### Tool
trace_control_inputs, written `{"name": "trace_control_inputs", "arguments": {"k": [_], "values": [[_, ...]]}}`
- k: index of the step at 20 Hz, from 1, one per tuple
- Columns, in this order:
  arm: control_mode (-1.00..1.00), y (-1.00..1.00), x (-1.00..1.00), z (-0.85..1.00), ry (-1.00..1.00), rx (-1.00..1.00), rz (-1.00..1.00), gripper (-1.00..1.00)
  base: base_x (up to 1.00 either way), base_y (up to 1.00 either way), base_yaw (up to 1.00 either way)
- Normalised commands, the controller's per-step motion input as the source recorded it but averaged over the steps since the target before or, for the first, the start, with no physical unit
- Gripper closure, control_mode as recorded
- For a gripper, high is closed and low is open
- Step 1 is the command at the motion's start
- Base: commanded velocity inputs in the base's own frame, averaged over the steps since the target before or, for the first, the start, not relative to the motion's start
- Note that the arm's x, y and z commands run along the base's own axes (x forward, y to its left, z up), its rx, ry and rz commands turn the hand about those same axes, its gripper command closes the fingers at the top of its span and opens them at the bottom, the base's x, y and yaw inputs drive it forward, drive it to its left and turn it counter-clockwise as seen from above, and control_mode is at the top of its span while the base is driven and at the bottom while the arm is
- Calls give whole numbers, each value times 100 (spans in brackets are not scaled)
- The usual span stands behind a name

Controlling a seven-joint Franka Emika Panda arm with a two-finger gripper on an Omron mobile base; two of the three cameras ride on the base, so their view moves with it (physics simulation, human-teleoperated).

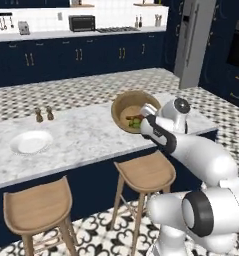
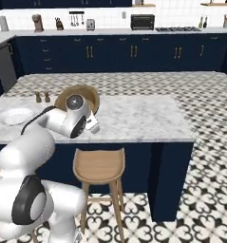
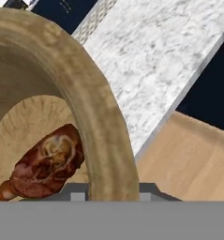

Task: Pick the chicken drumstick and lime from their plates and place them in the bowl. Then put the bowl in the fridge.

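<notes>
Matt, grained wooden bowl point(image 3: 101, 117), rim clamped in the claw point(image 3: 113, 190). Inside it, glistening reddish-brown drumstick point(image 3: 45, 166) and smooth green lime point(image 1: 136, 122). Beneath the claw, polished veined marble counter point(image 3: 151, 61); below and beside, a smooth pale wooden stool point(image 3: 193, 159).

Two wooden stools point(image 1: 145, 172) stand under the marble island point(image 1: 86, 137); two small shakers point(image 1: 44, 114), perhaps.
</notes>
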Motion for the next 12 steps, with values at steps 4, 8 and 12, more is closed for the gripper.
{"name": "trace_control_inputs", "arguments": {"k": [4,8,12], "values": [[100,0,0,0,0,0,0,100,1,-100,-25],[100,0,0,0,0,0,0,100,6,-100,-22],[100,0,0,0,0,0,0,100,32,-100,-18]]}}
